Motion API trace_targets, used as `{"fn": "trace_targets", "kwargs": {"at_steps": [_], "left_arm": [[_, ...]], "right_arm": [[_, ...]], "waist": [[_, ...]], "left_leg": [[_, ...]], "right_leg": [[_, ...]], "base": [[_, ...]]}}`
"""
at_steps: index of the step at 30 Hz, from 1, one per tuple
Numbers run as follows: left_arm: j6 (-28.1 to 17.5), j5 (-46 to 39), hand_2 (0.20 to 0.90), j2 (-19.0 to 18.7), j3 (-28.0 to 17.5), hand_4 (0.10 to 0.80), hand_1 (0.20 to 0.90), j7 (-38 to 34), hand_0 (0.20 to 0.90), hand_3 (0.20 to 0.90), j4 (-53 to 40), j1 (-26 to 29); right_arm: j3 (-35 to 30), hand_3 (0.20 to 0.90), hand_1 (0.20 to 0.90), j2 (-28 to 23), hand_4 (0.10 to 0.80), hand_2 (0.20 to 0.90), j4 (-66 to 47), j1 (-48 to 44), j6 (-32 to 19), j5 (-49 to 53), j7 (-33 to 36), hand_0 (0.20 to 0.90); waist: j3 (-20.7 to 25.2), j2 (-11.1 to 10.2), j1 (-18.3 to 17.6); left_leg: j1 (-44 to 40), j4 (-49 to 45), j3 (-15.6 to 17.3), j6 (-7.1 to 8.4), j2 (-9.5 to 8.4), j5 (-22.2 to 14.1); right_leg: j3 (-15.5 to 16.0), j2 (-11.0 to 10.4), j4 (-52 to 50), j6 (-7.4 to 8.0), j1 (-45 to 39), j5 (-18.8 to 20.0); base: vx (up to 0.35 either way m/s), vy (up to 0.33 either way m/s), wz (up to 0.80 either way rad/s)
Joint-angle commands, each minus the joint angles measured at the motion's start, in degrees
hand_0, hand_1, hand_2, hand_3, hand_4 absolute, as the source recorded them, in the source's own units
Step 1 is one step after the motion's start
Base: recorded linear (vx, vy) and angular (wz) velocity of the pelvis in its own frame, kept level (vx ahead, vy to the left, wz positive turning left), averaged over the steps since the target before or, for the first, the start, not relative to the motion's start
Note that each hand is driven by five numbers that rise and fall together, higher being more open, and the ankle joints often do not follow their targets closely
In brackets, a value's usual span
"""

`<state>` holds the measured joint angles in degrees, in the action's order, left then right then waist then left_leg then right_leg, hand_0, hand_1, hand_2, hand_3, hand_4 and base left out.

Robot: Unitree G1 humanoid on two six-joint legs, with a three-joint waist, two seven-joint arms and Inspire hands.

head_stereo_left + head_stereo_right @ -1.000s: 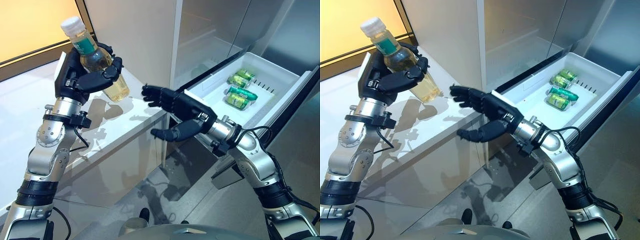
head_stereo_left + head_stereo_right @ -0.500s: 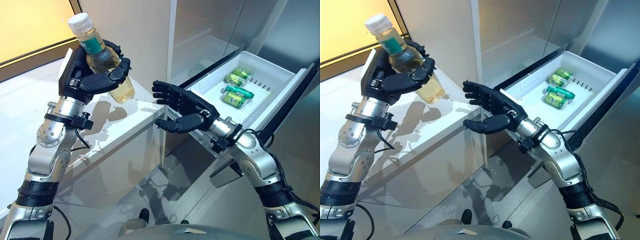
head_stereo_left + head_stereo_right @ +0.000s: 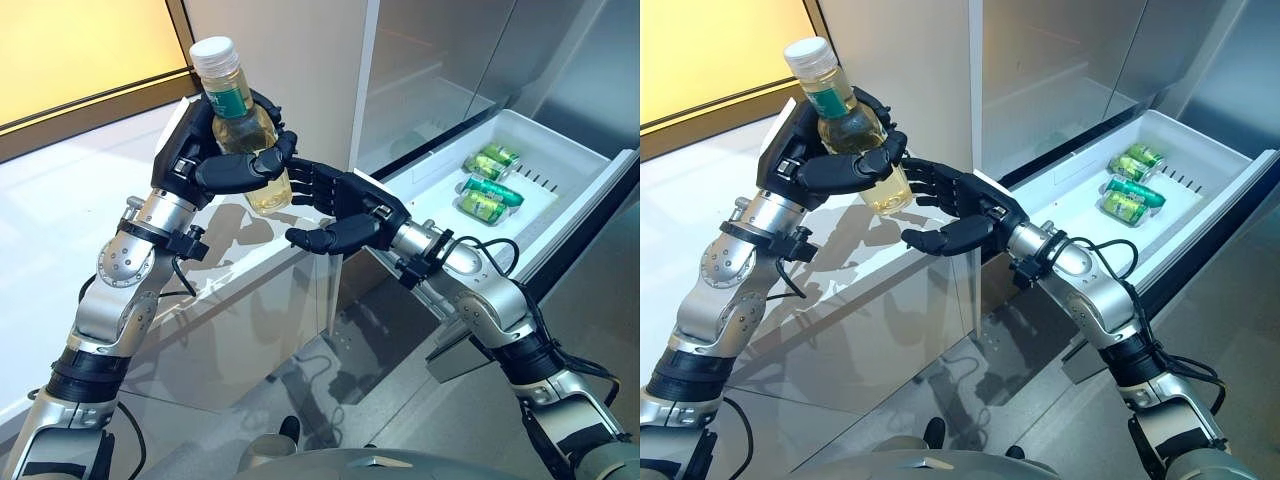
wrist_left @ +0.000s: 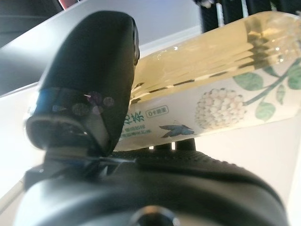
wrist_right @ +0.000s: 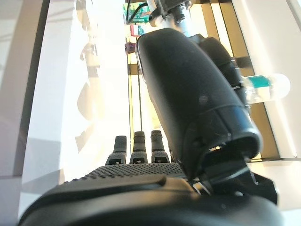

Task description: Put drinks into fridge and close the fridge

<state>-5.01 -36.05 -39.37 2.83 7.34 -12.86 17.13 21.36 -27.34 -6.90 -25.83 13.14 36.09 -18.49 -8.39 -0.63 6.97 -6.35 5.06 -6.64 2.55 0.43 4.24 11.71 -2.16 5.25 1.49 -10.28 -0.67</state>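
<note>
My left hand (image 3: 215, 165) is shut on a bottle (image 3: 240, 130) of pale yellow drink with a white cap and green label, held upright above the white counter's (image 3: 110, 190) corner. The bottle also shows in the left wrist view (image 4: 211, 99), under the thumb (image 4: 89, 89). My right hand (image 3: 345, 210) is open, its fingers spread just beside and below the bottle's base, the fingertips close to it. The white fridge drawer (image 3: 560, 160) stands pulled open at the right, with green cans (image 3: 487, 185) lying in it.
The steel fridge front (image 3: 440, 50) rises behind the drawer. A yellow-lit window (image 3: 80, 45) runs behind the counter. The grey floor (image 3: 340, 400) lies below, between the counter and the drawer.
My left hand has carried the bottle to the right, toward my right hand. My right hand has moved left to meet the bottle's base. The camera has shifted a little.
</note>
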Motion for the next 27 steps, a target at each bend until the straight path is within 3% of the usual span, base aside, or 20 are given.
{"fn": "trace_targets", "kwargs": {"at_steps": [1, 19, 20, 21, 22, 27], "left_arm": [[-7.29, -1.9, 0.3, -2.71, -0.63, 0.1, 0.3, 0.29, 0.3, 0.2, -6.52, 11.92], [-4.89, -2.34, 0.3, -3.12, 2.41, 0.1, 0.3, 2.54, 0.3, 0.2, -6.23, 14.87], [-4.9, -2.46, 0.3, -3.03, 2.43, 0.1, 0.3, 2.68, 0.3, 0.2, -6.24, 14.91], [-4.9, -2.48, 0.3, -2.96, 2.6, 0.1, 0.3, 2.72, 0.3, 0.2, -6.3, 14.94], [-4.62, -2.43, 0.3, -2.74, 2.64, 0.1, 0.3, 2.83, 0.3, 0.2, -6.44, 15.08], [-4.5, -2.56, 0.3, -2.52, 2.99, 0.1, 0.3, 3.41, 0.3, 0.2, -6.47, 14.99]], "right_arm": [[0.86, 0.9, 0.9, 4.2, 0.8, 0.9, -1.67, -8.11, -3.85, 5.67, 0.84, 0.9], [3.93, 0.9, 0.9, 5.81, 0.8, 0.9, -0.74, -15.22, -3.75, 7.8, 4.15, 0.9], [3.97, 0.716, 0.742, 5.91, 0.616, 0.742, -0.82, -15.22, -3.66, 8.0, 4.1, 0.742], [4.16, 0.34, 0.42, 6.08, 0.24, 0.42, -0.82, -15.23, -3.79, 7.95, 4.08, 0.42], [4.25, 0.2, 0.3, 6.24, 0.1, 0.3, -0.81, -15.32, -3.75, 8.03, 3.86, 0.3], [4.74, 0.2, 0.3, 6.39, 0.1, 0.3, -1.29, -15.6, -3.97, 8.92, 3.99, 0.3]], "waist": [[7.33, -0.73, -0.6], [7.74, -0.86, -0.02], [7.74, -0.85, -0.04], [7.72, -0.84, -0.04], [7.73, -0.83, -0.04], [7.82, -0.83, -0.02]], "left_leg": [[-1.22, -0.06, 1.27, -3.48, -4.58, -4.04], [-1.12, -0.06, 1.11, -3.58, -4.51, -3.96], [-1.13, -0.06, 1.12, -3.6, -4.52, -3.96], [-1.12, -0.06, 1.09, -3.64, -4.55, -3.93], [-1.12, -0.06, 1.14, -3.64, -4.52, -3.94], [-1.08, -0.06, 1.22, -3.65, -4.49, -3.97]], "right_leg": [[-1.38, -0.53, -0.96, 1.79, 1.7, 2.23], [-1.52, -0.38, -0.82, 1.56, 1.73, 2.32], [-1.54, -0.37, -0.83, 1.53, 1.75, 2.33], [-1.58, -0.35, -0.83, 1.5, 1.75, 2.35], [-1.58, -0.36, -0.8, 1.5, 1.73, 2.34], [-1.7, -0.35, -0.72, 1.51, 1.74, 2.36]], "base": [[0.0, 0.0, 0.0], [0.0, 0.0, 0.0], [0.0, 0.0, 0.0], [0.0, 0.0, 0.0], [0.0, 0.0, 0.0], [0.0, 0.0, 0.0]]}}
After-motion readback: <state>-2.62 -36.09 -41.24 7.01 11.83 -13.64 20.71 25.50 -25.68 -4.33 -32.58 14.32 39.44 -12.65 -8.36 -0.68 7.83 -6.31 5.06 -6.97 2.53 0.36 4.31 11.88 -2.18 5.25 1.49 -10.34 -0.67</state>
